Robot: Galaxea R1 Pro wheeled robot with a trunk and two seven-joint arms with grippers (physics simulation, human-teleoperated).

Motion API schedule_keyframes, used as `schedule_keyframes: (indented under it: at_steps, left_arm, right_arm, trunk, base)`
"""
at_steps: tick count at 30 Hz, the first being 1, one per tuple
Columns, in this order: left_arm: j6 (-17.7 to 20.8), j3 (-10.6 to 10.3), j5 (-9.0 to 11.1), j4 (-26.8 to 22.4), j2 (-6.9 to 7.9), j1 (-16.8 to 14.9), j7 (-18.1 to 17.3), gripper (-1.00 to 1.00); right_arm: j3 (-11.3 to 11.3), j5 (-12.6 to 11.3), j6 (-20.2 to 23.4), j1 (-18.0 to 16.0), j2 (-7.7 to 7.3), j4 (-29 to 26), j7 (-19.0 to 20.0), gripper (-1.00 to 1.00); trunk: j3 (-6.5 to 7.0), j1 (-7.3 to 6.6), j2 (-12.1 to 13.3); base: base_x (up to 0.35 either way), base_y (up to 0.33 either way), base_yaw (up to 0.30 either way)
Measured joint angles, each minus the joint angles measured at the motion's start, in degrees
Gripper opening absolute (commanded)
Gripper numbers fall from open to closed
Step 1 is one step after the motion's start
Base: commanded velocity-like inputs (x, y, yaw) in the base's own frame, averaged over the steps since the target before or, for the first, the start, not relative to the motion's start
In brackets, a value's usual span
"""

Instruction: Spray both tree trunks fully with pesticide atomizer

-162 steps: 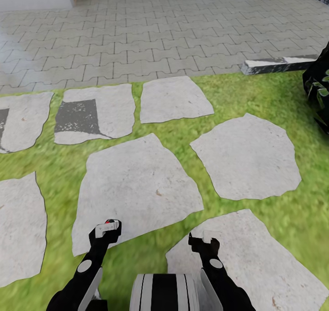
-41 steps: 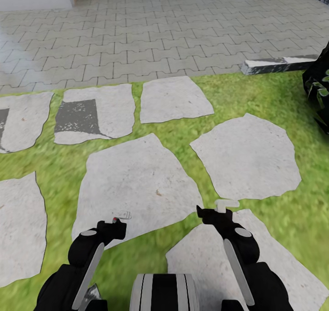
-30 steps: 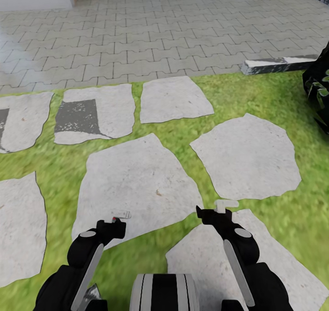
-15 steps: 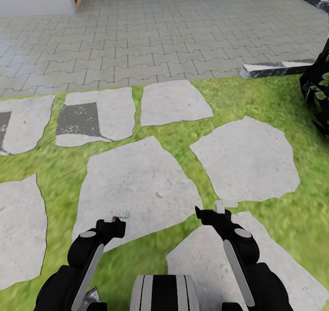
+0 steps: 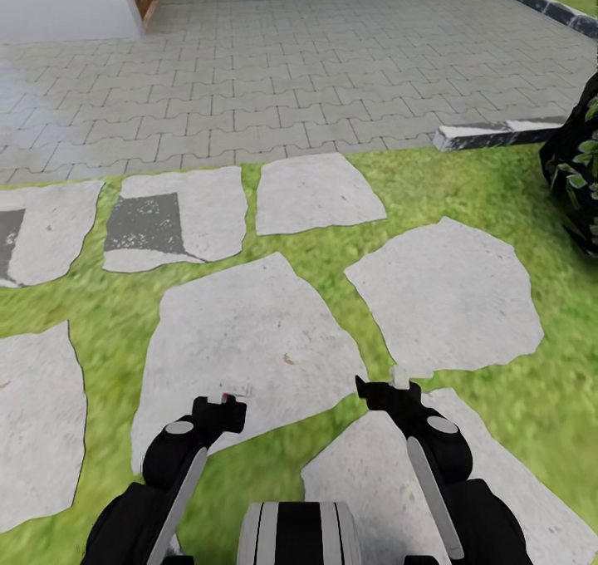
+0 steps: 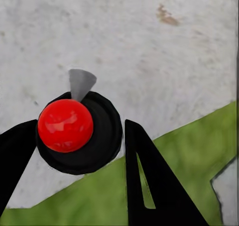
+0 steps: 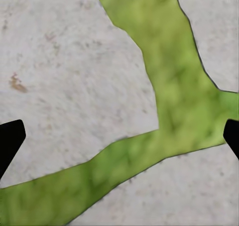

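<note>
The left gripper [image 6: 74,151] is clamped on the pesticide atomizer [image 6: 78,132]: in the left wrist view the round black body with its red cap sits between the two dark fingers [image 6: 149,181], touching both, and a small grey nozzle tip pokes out from its far side. In the head view the same left gripper [image 5: 223,409] hangs low over the near edge of a large pale stepping stone [image 5: 249,341], with a speck of red and a small white piece showing at its tip, where the atomizer [image 5: 226,396] rides. The grass [image 5: 465,191] runs in green strips between the stones.

The right gripper [image 5: 397,385] is spread wide apart and holds nothing; the right wrist view shows only the dark tips of its fingers [image 7: 10,138] at the two sides of the picture, with stone and a forked band of grass between them. It hovers over the seam between two stones.

Beyond the stones lies grey interlocking paving [image 5: 332,66], a stone kerb [image 5: 490,133], and a dark leafy plant [image 5: 577,166] at the right edge
</note>
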Motion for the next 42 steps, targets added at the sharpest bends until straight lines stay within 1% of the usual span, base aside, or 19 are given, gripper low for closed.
schedule_keyframes:
  at_steps: [4,6,9,12,21,42]
  left_arm:
    - [0.0,-1.0,-0.1,0.0,-0.95,-0.1,1.9,-1.00]
    - [-0.1,-2.6,0.1,0.0,-1.25,-0.1,2.9,-1.00]
    - [-0.1,-3.9,0.0,0.0,-1.38,-0.2,3.4,-1.00]
    - [-0.8,-4.4,0.0,0.0,-1.43,-0.1,3.6,-1.00]
    - [-1.7,-4.8,-0.1,0.0,-1.46,-0.1,3.7,-1.00]
    - [-1.7,-4.7,-0.1,0.0,-1.53,-0.1,3.8,-1.00]
  right_arm:
    - [0.1,0.0,0.0,0.0,0.00,0.0,0.0,1.00]
    - [0.1,0.0,-0.1,0.0,0.00,0.0,0.0,1.00]
    - [0.1,0.0,-0.1,0.0,0.00,0.0,0.0,1.00]
    - [0.0,0.0,-0.1,0.0,0.00,-0.1,0.0,1.00]
    - [0.0,0.0,-0.3,0.0,0.00,-0.1,0.0,1.00]
    - [0.1,0.0,-0.6,0.0,0.01,0.0,0.1,1.00]
  trunk:
    - [0.37,0.00,0.0]
    - [0.56,0.00,0.0]
    - [0.83,0.00,0.0]
    - [1.11,0.00,0.0]
    - [1.95,0.00,0.0]
    - [3.90,0.00,0.0]
  base:
    - [0.000,0.000,0.000]
    - [0.000,0.000,0.000]
    - [0.000,0.000,0.000]
    - [0.000,0.000,0.000]
    - [0.000,0.000,0.000]
    - [0.000,0.000,0.000]
